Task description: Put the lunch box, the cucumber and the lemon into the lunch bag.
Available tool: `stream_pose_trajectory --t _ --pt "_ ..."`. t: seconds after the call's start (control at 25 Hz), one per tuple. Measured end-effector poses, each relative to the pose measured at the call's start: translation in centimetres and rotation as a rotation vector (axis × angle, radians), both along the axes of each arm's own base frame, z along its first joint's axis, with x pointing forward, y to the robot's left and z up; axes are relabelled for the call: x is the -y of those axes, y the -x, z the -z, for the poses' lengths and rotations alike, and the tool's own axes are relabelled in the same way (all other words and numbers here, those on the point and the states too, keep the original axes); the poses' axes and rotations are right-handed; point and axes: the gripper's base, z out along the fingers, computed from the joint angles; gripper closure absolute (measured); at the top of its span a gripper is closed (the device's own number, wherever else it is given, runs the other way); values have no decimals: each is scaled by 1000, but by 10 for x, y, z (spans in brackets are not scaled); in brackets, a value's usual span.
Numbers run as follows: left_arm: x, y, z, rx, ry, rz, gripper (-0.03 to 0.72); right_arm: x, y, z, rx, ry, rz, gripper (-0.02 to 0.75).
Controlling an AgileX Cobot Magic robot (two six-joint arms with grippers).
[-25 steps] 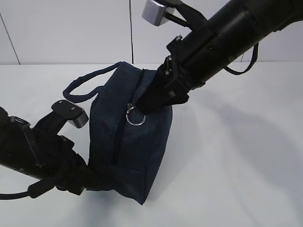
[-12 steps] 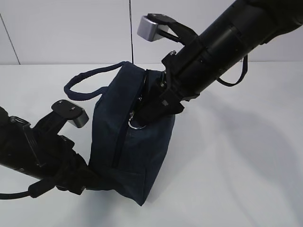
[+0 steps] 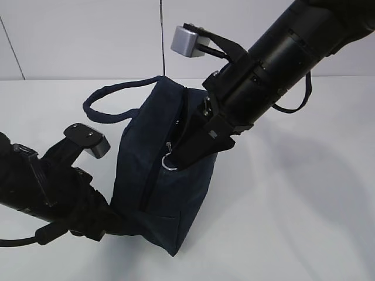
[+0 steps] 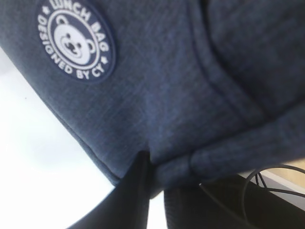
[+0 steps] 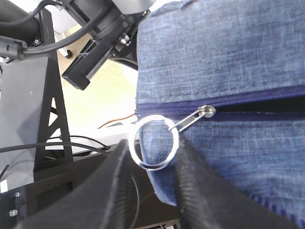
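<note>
Lower left, the left gripper (image 4: 155, 191) pinches the lunch bag (image 3: 158, 175) at its bottom edge. Mid-frame, the right gripper (image 5: 152, 167) straddles the ring pull (image 5: 153, 141), grip uncertain. Ring slips, zipper stalls.

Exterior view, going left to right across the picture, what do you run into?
left gripper → lunch bag → silver ring pull → right gripper
</note>
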Motion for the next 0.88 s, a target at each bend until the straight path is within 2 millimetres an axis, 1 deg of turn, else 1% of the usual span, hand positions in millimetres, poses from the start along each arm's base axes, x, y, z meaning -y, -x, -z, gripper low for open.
stream_pose_trajectory --t 0.2,0.36,0.8,0.88 --pt "0 0 0 2 -1 -1 658 0 0 0 -2 0 -2 496" --pt "0 0 0 2 -1 -1 658 0 0 0 -2 0 -2 512" --pt "0 -1 0 5 -2 -4 658 -2 1 -2 -20 -31 5 512" --pt "0 -1 0 5 -2 -4 658 -3 -1 2 -27 -23 4 491"
